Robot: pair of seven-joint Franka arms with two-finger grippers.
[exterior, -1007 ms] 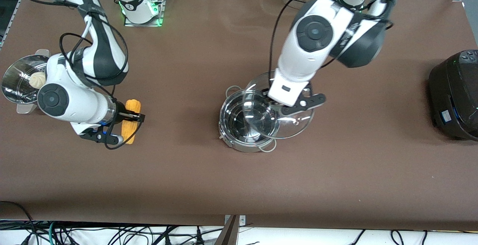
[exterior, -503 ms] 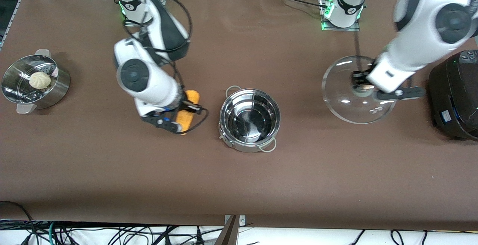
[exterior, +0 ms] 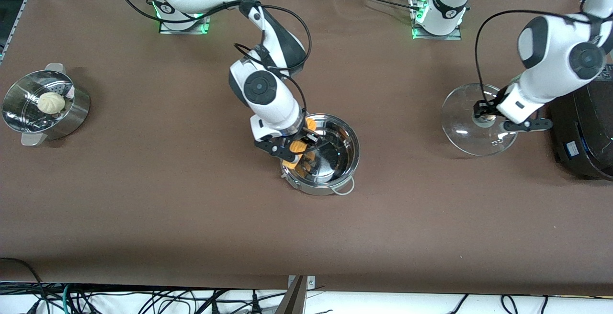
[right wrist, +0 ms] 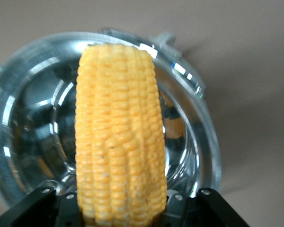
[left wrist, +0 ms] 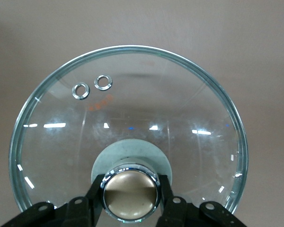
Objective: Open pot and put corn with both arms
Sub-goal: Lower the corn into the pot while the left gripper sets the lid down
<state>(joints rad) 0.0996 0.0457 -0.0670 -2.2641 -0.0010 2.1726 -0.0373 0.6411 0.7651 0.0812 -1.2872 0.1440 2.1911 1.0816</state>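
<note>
The right gripper [exterior: 298, 147], its arm bent down over the open steel pot [exterior: 335, 185], is clenched on the knobbly yellow corn [right wrist: 119, 137]; the cob's long axis runs straight out from the jaws across the shiny bowl. The left gripper [exterior: 486, 114] pinches the tan knob [left wrist: 131, 196] of the round glass lid [exterior: 462, 132], held over the brown table [exterior: 191, 218] beside the black cooker [exterior: 584, 132].

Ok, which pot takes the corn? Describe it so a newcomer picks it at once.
Start mid-table, under the right gripper, which holds the corn over its rim. There sits the pot: wide, shallow, shiny steel, thin wire loop handles. Unlike the steamer pot with its bun at the right arm's end, it stands open and empty.
</note>
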